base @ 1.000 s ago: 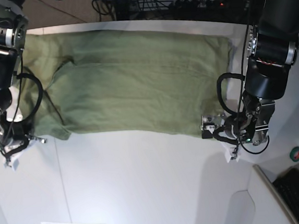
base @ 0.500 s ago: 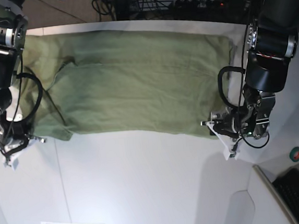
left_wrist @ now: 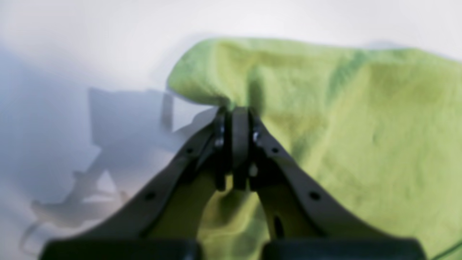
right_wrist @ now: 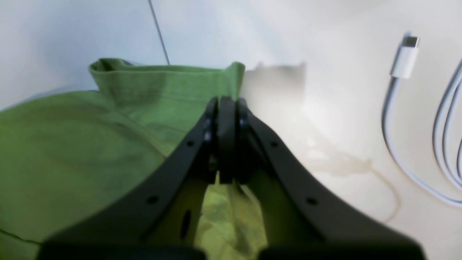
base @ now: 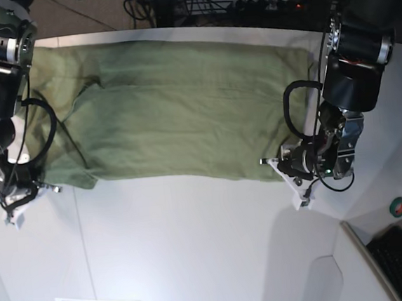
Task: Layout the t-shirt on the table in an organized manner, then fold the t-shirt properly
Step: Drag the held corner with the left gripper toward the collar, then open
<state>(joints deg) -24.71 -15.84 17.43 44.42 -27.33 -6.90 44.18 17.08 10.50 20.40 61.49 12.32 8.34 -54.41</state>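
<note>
The left wrist view is blurred, yet the left hand (left_wrist: 234, 119) pinches the t-shirt (base: 176, 110) at its near hem corner. The right hand (right_wrist: 225, 108) clamps the opposite near corner. Bare white desk (base: 195, 249) lies open in front.

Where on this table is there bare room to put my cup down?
The widest bare stretch of the table is the near side, below the t-shirt. It is crowded at the shirt's near corners, where the left gripper and right gripper pinch it.

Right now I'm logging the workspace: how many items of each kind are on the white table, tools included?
T-shirt: 1
White USB cable: 1
Tools, left tool and right tool: 2
Green tape roll: 1
Total: 5
</note>
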